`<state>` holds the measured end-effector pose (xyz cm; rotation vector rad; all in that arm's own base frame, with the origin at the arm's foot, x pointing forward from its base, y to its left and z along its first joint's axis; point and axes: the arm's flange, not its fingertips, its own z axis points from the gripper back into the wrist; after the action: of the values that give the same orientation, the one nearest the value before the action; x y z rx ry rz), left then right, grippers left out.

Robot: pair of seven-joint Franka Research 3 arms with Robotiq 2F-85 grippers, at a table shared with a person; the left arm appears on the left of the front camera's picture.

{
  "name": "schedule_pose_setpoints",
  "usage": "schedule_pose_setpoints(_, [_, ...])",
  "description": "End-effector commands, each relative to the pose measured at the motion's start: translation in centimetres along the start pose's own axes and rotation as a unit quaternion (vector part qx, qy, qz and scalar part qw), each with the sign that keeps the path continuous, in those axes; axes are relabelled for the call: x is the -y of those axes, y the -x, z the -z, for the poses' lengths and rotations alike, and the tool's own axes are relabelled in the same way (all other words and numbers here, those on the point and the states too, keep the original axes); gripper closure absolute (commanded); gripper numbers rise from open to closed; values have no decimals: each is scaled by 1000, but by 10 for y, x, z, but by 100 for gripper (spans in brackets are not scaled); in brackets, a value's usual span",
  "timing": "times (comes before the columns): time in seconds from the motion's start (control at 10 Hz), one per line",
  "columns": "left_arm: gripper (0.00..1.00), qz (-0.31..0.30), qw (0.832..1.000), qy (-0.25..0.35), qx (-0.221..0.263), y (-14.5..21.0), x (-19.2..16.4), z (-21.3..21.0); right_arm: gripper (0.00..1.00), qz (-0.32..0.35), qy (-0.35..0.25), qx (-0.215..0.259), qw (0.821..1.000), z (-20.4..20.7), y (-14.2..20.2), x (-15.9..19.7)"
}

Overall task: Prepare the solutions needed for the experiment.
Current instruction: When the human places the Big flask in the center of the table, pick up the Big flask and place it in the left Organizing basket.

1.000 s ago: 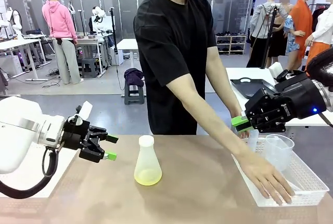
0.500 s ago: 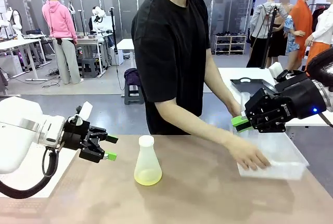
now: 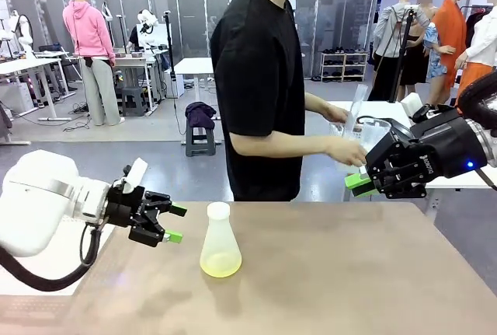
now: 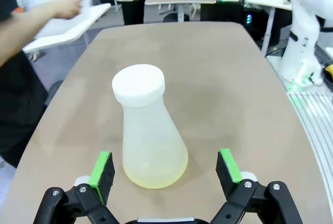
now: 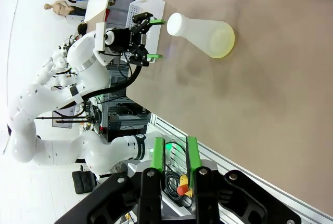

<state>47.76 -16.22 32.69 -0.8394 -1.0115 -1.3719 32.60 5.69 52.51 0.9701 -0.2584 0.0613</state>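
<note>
A see-through conical flask with a white cap stands on the brown table, left of centre. A shallow layer of pale yellow-green solution lies in its bottom. My left gripper hovers just left of the flask, open, its green pads wide apart and facing the flask but not yet around it. My right gripper hangs above the table's far right edge; its fingers stand close together with a narrow gap and nothing between them. The right wrist view has the flask lying far off.
A person in a black shirt stands at the far side, turned to picture right, holding a white tray with clear beakers up off the table. A white side table stands behind.
The person has lifted the white tray with the beakers off the table's right end and carried it back. My left gripper has edged toward the flask. The right gripper is still.
</note>
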Motion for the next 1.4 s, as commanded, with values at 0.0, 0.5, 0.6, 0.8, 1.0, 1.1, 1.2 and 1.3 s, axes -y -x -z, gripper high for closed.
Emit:
schedule_pose_setpoints(0.0, [0, -10, 998, 28, 49, 15, -17, 10, 77, -7, -9, 3, 1000, 1, 0, -1])
schedule_pose_setpoints(0.5, [0, -4, 995, 31, 98, 32, -23, 32, 77, -7, -9, 3, 1000, 1, 0, -1])
schedule_pose_setpoints(0.6, [0, 3, 993, 24, 119, 34, -27, 39, 77, -7, -9, 3, 1000, 1, 0, -1])
schedule_pose_setpoints(0.8, [0, -6, 992, 12, 126, 33, -28, 49, 77, -7, -9, 3, 1000, 1, 0, -1])
schedule_pose_setpoints(1.0, [0, -14, 992, 16, 126, 36, -30, 59, 77, -7, -9, 3, 1000, 1, 0, -1])
schedule_pose_setpoints(1.1, [0, -14, 991, 20, 134, 35, -31, 66, 77, -7, -9, 3, 1000, 1, 0, -1])
schedule_pose_setpoints(1.2, [0, -15, 989, 21, 144, 34, -31, 72, 77, -7, -9, 3, 1000, 1, 0, -1])
schedule_pose_setpoints(1.3, [0, -15, 988, 23, 150, 33, -30, 79, 77, -7, -9, 3, 1000, 1, 0, -1])
